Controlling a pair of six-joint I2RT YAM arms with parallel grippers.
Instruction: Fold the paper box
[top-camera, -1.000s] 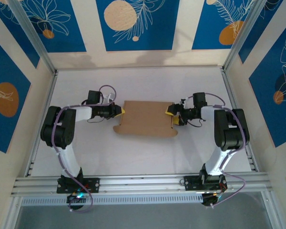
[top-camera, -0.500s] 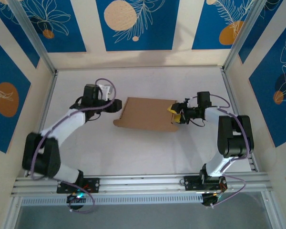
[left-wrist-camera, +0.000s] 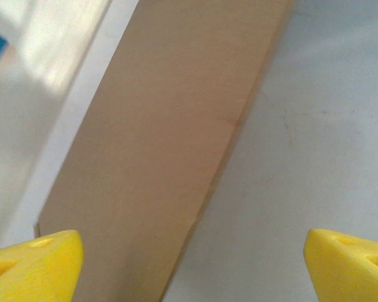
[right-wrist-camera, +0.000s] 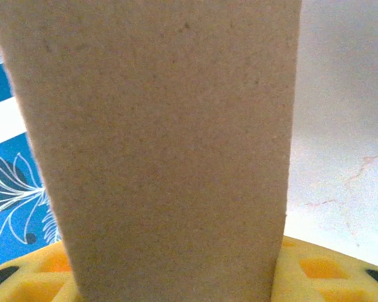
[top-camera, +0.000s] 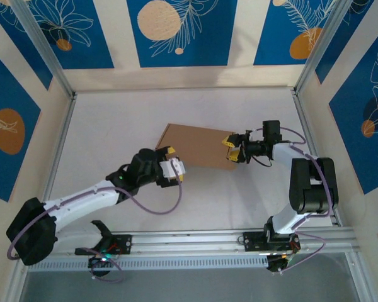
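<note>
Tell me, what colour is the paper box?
The paper box is plain brown, unprinted; the right wrist view shows it best.

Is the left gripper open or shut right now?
Open. On the left gripper the yellow fingertips sit far apart, gripping nothing; the paper box lies beyond.

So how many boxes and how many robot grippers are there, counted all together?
Cardboard box: 1
Robot grippers: 2, the left gripper and the right gripper
Total: 3
</note>
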